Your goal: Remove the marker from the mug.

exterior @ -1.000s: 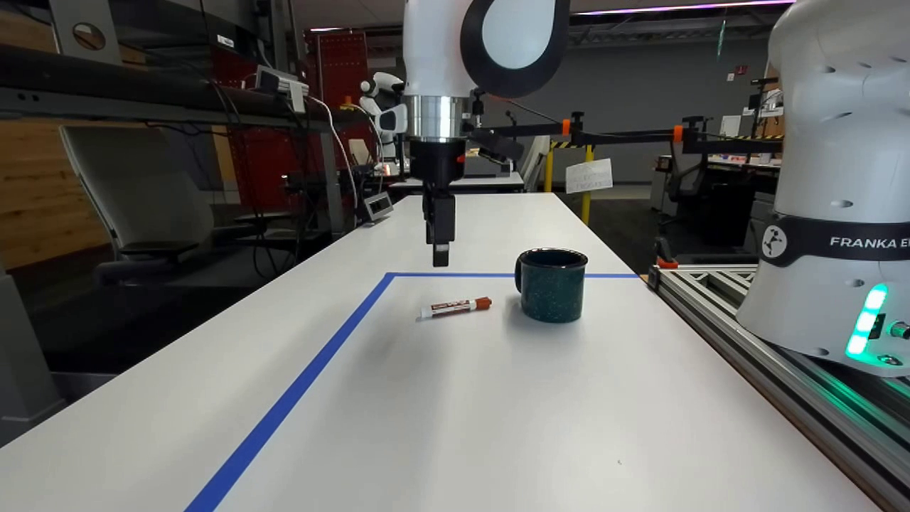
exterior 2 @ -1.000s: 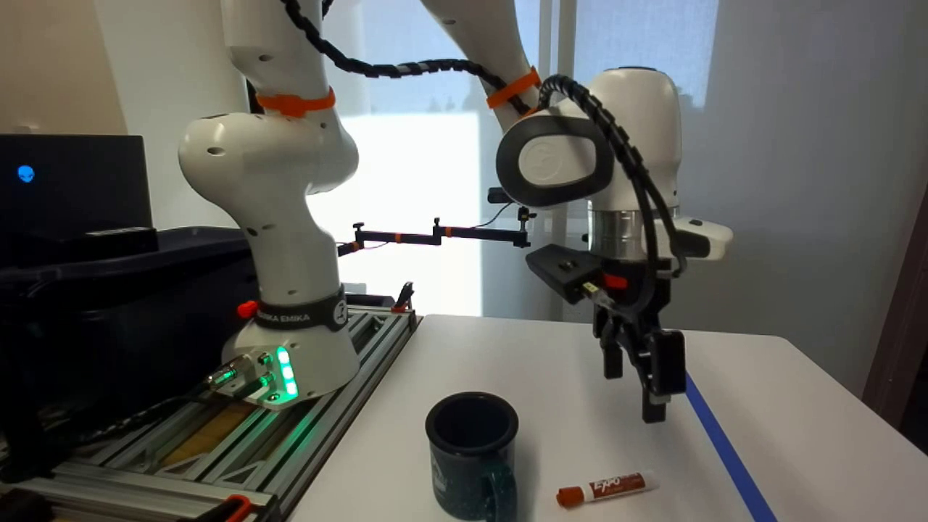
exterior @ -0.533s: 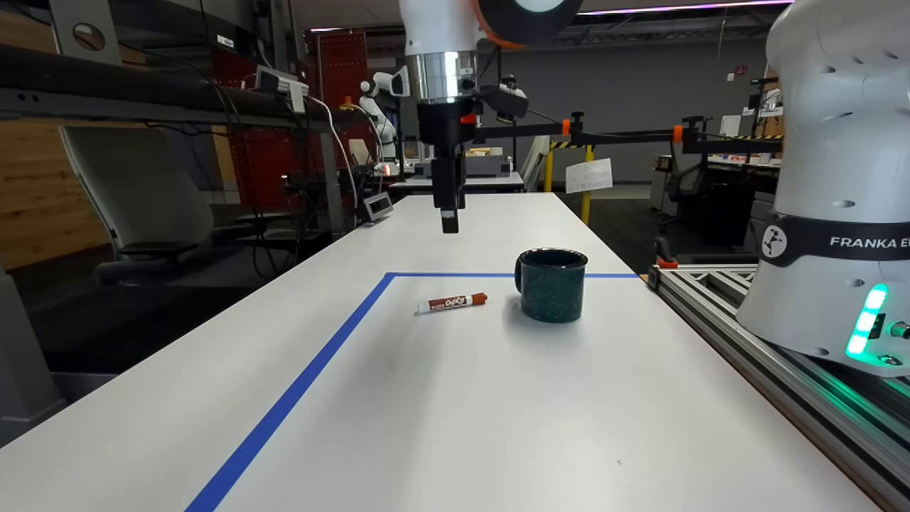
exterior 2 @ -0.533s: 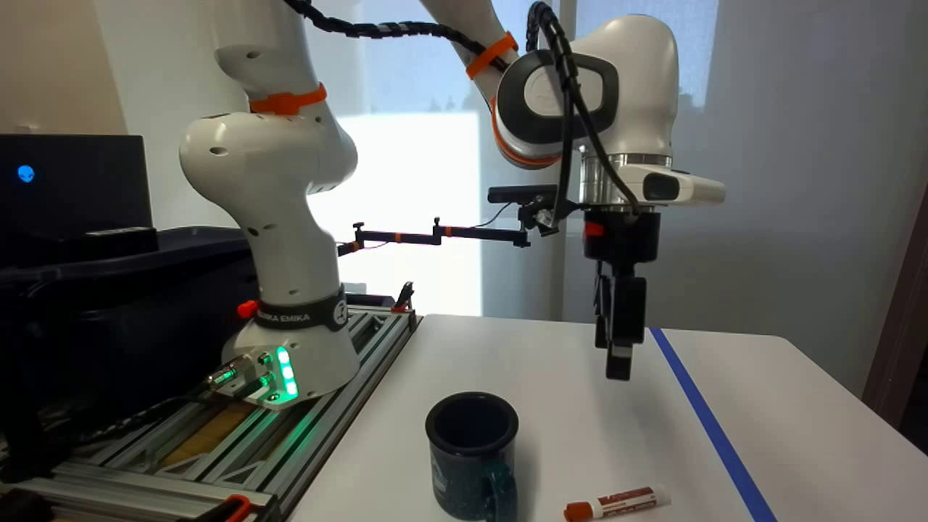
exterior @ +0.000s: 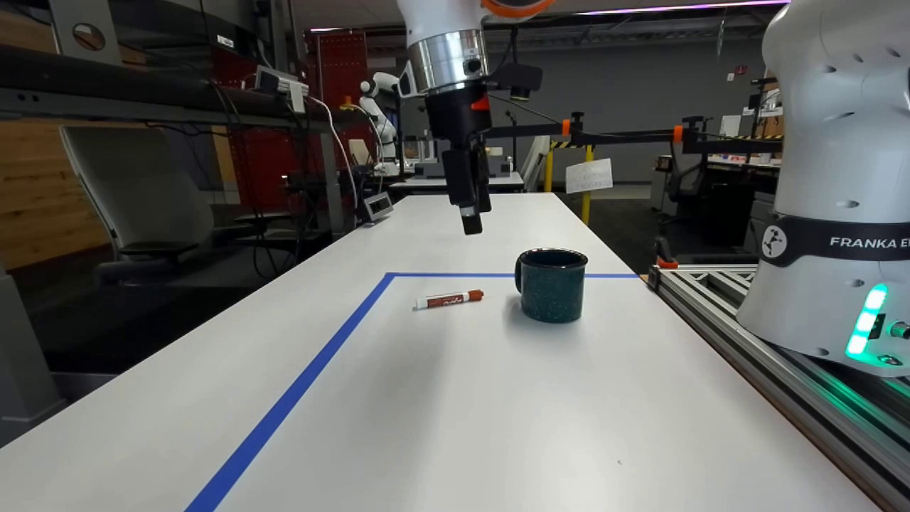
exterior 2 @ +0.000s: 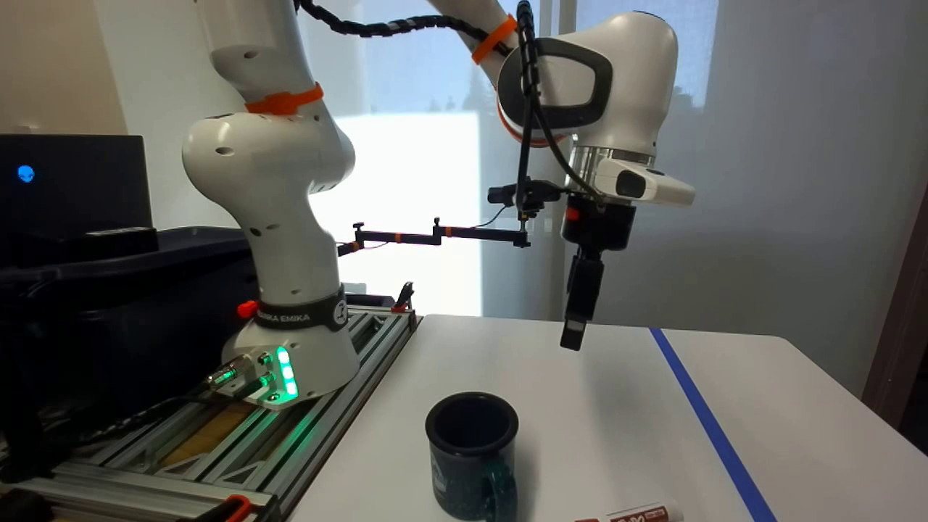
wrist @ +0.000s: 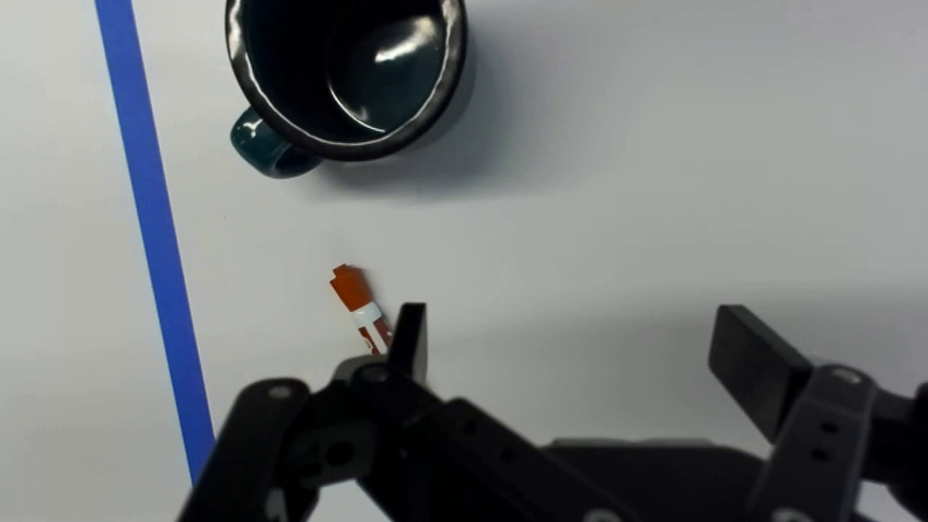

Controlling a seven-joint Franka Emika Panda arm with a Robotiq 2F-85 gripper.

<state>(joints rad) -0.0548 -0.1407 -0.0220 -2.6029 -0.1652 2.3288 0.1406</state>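
Note:
The marker [exterior: 449, 299], white and brown-red with an orange-red cap, lies on the table beside the mug, apart from it. It also shows in an exterior view [exterior 2: 644, 515], cut by the bottom edge, and in the wrist view [wrist: 354, 290], where a finger hides its rear part. The dark teal mug [exterior: 551, 288] stands upright. In the wrist view the mug [wrist: 406, 72] shows no marker in its visible interior; its top is cut off. My gripper [wrist: 573, 308] is open and empty. In both exterior views the gripper [exterior: 475, 222] [exterior 2: 573, 337] is tilted and well above the table.
Blue tape [exterior: 306, 387] marks lines on the white table [exterior: 498, 427]. The robot base [exterior: 832, 284] stands on a metal rail frame beyond the table edge. A small grey device [exterior: 377, 206] sits at the table's far edge.
My gripper has risen, turned and tilted, its fingertips swinging toward the robot base side. The marker has rolled slightly across the table. The mug has not moved.

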